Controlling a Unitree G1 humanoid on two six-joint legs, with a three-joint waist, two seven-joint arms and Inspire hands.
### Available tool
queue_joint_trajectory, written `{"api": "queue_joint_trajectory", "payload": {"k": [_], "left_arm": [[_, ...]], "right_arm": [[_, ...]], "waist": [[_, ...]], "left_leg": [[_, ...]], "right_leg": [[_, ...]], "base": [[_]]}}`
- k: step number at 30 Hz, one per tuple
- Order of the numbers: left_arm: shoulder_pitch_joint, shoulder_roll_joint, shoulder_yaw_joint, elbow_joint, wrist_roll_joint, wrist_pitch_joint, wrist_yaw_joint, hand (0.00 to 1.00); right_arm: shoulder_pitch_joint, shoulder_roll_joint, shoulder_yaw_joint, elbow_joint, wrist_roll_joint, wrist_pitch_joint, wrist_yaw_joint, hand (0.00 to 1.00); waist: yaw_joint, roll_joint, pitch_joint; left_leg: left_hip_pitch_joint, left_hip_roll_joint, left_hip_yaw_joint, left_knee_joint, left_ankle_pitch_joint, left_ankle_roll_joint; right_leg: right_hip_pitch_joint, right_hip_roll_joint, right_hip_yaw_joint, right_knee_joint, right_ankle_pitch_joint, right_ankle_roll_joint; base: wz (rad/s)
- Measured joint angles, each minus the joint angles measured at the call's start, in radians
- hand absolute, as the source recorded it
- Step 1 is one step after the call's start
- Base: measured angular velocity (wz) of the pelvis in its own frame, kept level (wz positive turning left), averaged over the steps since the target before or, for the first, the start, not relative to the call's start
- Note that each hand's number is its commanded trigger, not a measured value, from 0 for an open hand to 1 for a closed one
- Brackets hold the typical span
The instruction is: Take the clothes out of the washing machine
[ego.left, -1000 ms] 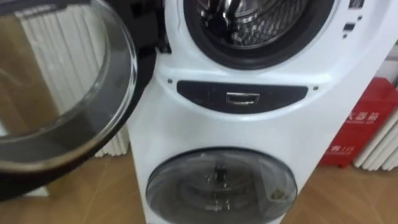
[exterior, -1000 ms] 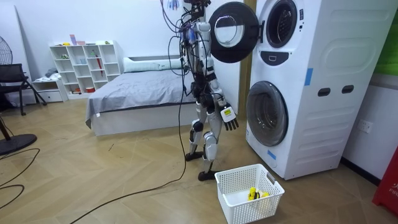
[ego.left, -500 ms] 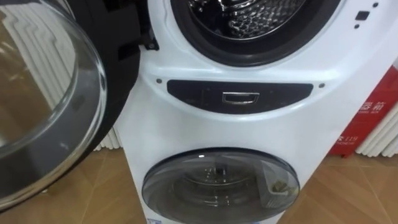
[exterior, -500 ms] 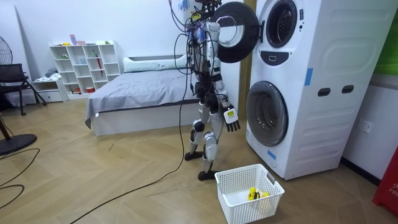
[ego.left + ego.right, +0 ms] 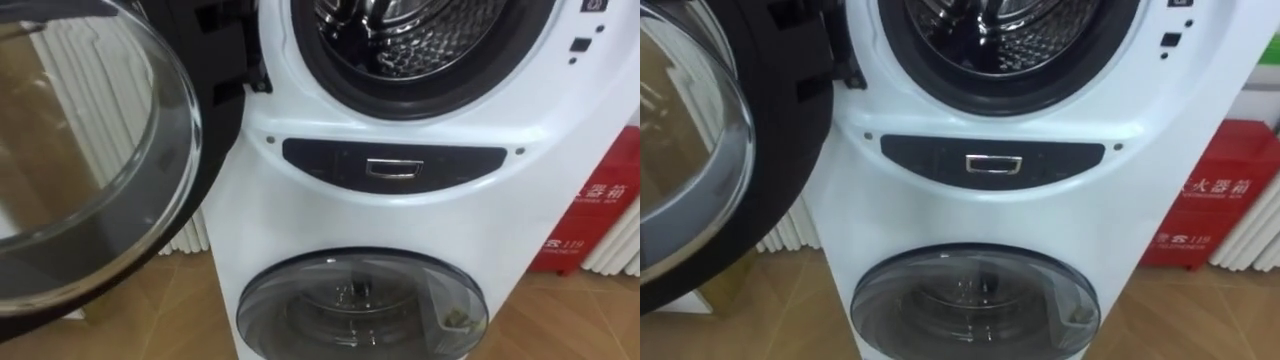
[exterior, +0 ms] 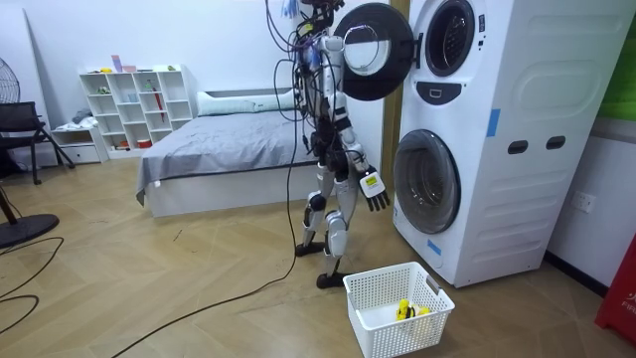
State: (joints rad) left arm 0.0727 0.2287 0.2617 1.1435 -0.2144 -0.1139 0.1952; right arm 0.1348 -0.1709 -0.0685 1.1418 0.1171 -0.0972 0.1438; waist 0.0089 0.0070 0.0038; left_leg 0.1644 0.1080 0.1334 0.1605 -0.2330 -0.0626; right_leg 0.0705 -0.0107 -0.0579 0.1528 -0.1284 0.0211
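Note:
The stacked white washing machine stands right in front of me. Its upper drum is open, and I see bare perforated metal inside, with no cloth that I can make out. The round glass door hangs swung out to the left. The lower door is shut. In the room view I stand upright facing the machine, with my right hand hanging low at my side, fingers relaxed and holding nothing.
A dark control panel sits between the two drums. A red box stands on the floor to the right and a white radiator to the left. A white basket holding a small yellow thing sits to the right of my feet.
The eye view has shifted a little as my head moved; the drum and door stay as they were. In the room view I swayed slightly towards the machine, and my right hand moved with me.

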Motion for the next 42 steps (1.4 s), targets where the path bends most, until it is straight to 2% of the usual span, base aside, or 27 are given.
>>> {"api": "queue_joint_trajectory", "payload": {"k": [2,3,5,6,11,16,19,21,24,27,29,32,35,37,42], "left_arm": [[-0.035,0.044,0.015,-0.027,-0.064,0.000,0.021,0.00],[-0.041,0.054,0.017,-0.040,-0.073,0.000,0.028,0.00],[-0.073,0.093,0.048,-0.069,-0.102,-0.003,0.043,0.00],[-0.086,0.104,0.057,-0.076,-0.113,-0.003,0.047,0.00],[-0.161,0.218,0.066,-0.156,-0.193,-0.011,0.064,0.00],[-0.165,0.263,0.083,-0.336,-0.251,-0.012,0.073,0.00],[-0.166,0.270,0.090,-0.400,-0.252,-0.010,0.082,0.00],[-0.166,0.270,0.090,-0.437,-0.253,0.004,0.103,0.00],[-0.166,0.273,0.101,-0.512,-0.239,0.008,0.128,0.00],[-0.167,0.326,0.132,-0.563,-0.224,0.025,0.175,0.00],[-0.168,0.400,0.134,-0.596,-0.224,0.029,0.211,0.00],[-0.168,0.451,0.174,-0.678,-0.225,0.028,0.239,0.00],[-0.170,0.478,0.208,-0.735,-0.226,0.026,0.247,0.00],[-0.191,0.486,0.224,-0.774,-0.226,0.026,0.261,0.00],[-0.215,0.486,0.299,-0.910,-0.194,0.026,0.318,0.00]], "right_arm": [[0.008,-0.020,-0.024,-0.021,-0.035,-0.006,-0.001,0.00],[0.009,-0.024,-0.033,-0.021,-0.040,-0.007,-0.001,0.00],[0.026,-0.038,-0.057,-0.027,-0.067,-0.011,-0.001,0.00],[0.032,-0.039,-0.064,-0.032,-0.070,-0.011,-0.001,0.00],[0.054,-0.042,-0.085,-0.057,-0.089,-0.011,-0.002,0.00],[0.095,-0.045,-0.085,-0.155,-0.122,-0.011,0.000,0.00],[0.105,-0.046,-0.085,-0.175,-0.126,-0.010,-0.002,0.00],[0.111,-0.045,-0.089,-0.175,-0.134,-0.009,-0.003,0.00],[0.119,-0.041,-0.098,-0.178,-0.158,0.001,-0.010,0.00],[0.144,-0.036,-0.118,-0.238,-0.189,0.004,-0.010,0.00],[0.153,-0.040,-0.129,-0.258,-0.195,0.003,-0.009,0.00],[0.153,-0.043,-0.154,-0.258,-0.198,0.003,0.003,0.00],[0.151,-0.046,-0.160,-0.258,-0.198,0.003,0.021,0.00],[0.157,-0.044,-0.153,-0.258,-0.198,0.004,0.024,0.00],[0.141,-0.044,-0.151,-0.236,-0.212,0.003,0.019,0.00]], "waist": [[-0.003,0.015,-0.0008],[-0.003,0.019,-0.0011],[-0.004,0.039,-0.0069],[-0.004,0.043,-0.0066],[-0.005,0.066,-0.0085],[-0.004,0.076,-0.0071],[-0.002,0.082,-0.0057],[0.001,0.082,-0.0053],[0.028,0.083,-0.0051],[0.034,0.084,-0.0048],[0.033,0.084,-0.0045],[0.036,0.093,-0.0012],[0.044,0.109,0.0014],[0.056,0.113,0.0025],[0.058,0.102,0.0007]], "left_leg": [[0.002,-0.001,0.000,-0.012,0.000,0.000],[0.002,-0.001,0.000,-0.012,0.000,0.000],[0.004,-0.001,0.000,-0.012,0.000,0.000],[0.004,-0.001,0.000,-0.012,0.000,0.000],[0.003,-0.001,0.001,-0.011,0.001,0.000],[0.005,-0.003,0.001,-0.011,0.001,0.000],[0.006,-0.002,0.001,-0.010,0.001,0.000],[0.003,-0.002,-0.003,-0.010,0.000,0.000],[0.000,-0.002,-0.006,-0.007,0.000,0.000],[-0.008,-0.003,-0.024,-0.003,0.000,0.000],[-0.016,-0.005,-0.040,0.006,0.000,0.000],[-0.022,-0.012,-0.066,0.008,0.001,0.002],[-0.022,-0.020,-0.074,0.007,0.002,0.004],[-0.024,-0.020,-0.078,0.006,0.003,0.004],[-0.033,-0.020,-0.097,0.009,0.005,0.007]], "right_leg": [[-0.001,0.001,0.001,0.002,0.002,0.001],[-0.001,0.001,0.002,0.002,0.003,0.001],[0.001,0.001,0.001,0.002,0.003,0.001],[0.001,0.001,0.000,0.003,0.003,0.001],[-0.001,0.001,0.002,0.001,0.002,0.001],[-0.005,0.000,0.004,-0.001,0.001,0.002],[-0.004,0.000,0.001,-0.002,0.001,0.002],[-0.004,0.000,-0.003,-0.002,0.001,0.002],[-0.006,0.000,-0.001,-0.002,0.001,0.002],[-0.004,-0.002,-0.013,-0.002,0.001,0.002],[-0.002,-0.006,-0.031,-0.004,0.001,0.002],[0.004,-0.016,-0.058,-0.006,-0.001,0.006],[0.009,-0.024,-0.066,-0.003,-0.004,0.011],[0.013,-0.025,-0.072,-0.002,-0.005,0.012],[0.011,-0.025,-0.089,-0.002,-0.007,0.010]], "base": [[0.00],[0.00],[0.00],[0.00],[-0.01],[0.00],[0.01],[0.07],[0.03],[0.14],[0.24],[0.28],[0.11],[0.11],[0.11]]}}
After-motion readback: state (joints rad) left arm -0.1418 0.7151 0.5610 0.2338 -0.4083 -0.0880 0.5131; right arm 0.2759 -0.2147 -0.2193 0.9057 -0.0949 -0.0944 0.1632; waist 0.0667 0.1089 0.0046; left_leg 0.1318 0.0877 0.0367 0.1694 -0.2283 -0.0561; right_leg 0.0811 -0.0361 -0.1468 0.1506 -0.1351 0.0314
